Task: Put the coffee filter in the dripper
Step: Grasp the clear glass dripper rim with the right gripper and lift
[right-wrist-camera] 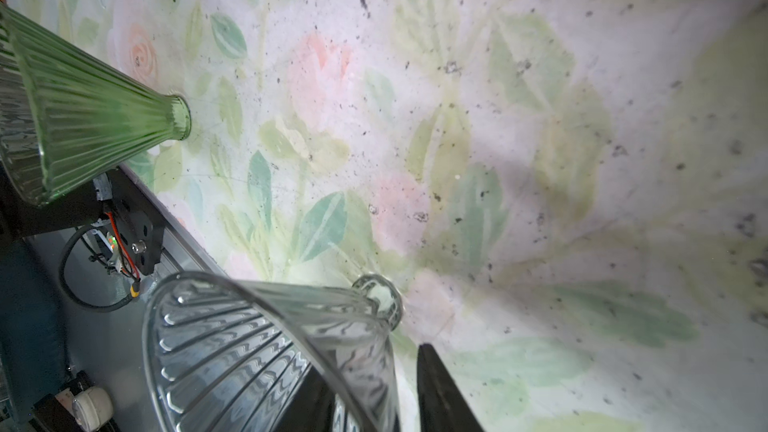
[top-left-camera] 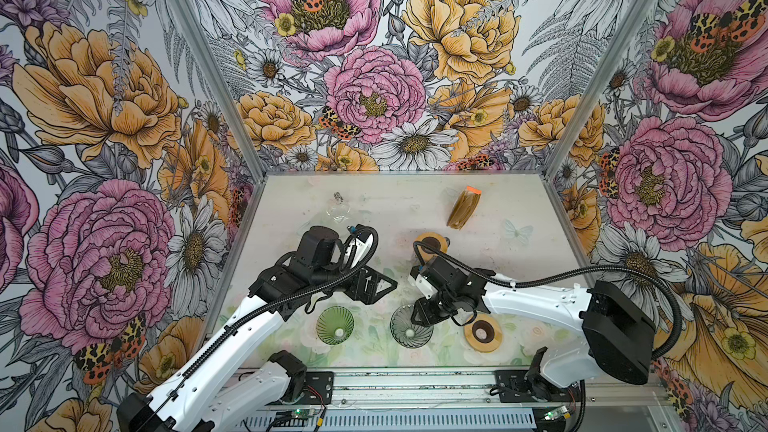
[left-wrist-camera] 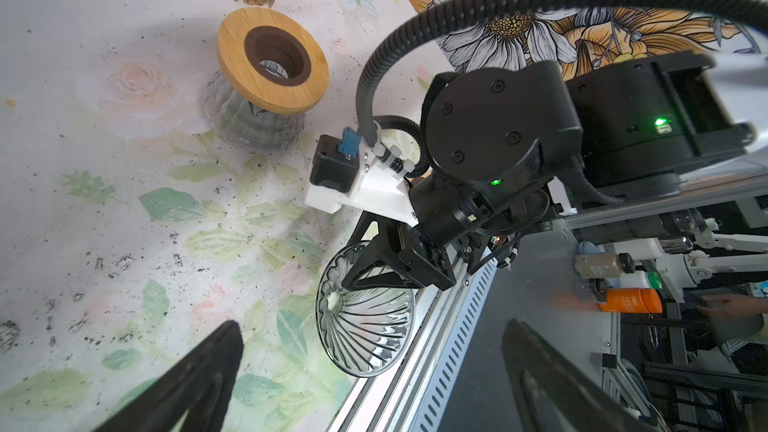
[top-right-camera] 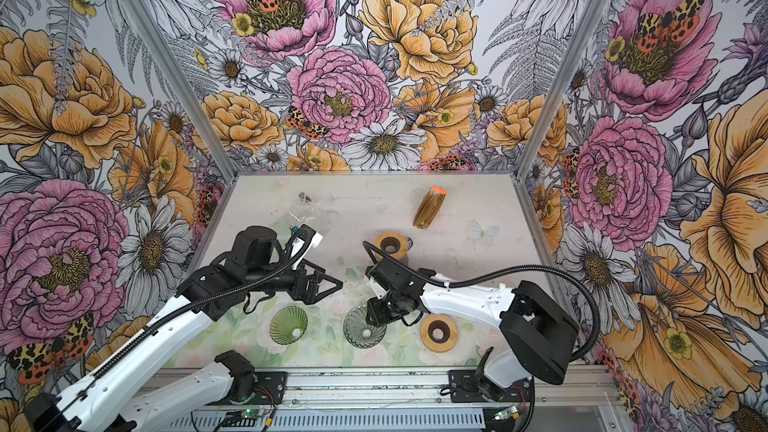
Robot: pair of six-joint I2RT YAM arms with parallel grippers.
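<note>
Right wrist view: the right tool (right-wrist-camera: 370, 371) sits part-open astride the wall of the upright clear dripper (right-wrist-camera: 249, 347), grip unconfirmed, probably to steady it on the surface (right-wrist-camera: 540, 160), while the filters (top-left-camera: 463, 211) lie well behind and the left tool (top-left-camera: 380, 284) hangs wide open, empty.

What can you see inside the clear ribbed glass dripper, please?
No filter: the clear ribbed glass dripper shows only its wall and bottom hole. The right gripper covers part of the rim, hiding that stretch; its fingers straddle the wall there.
</note>
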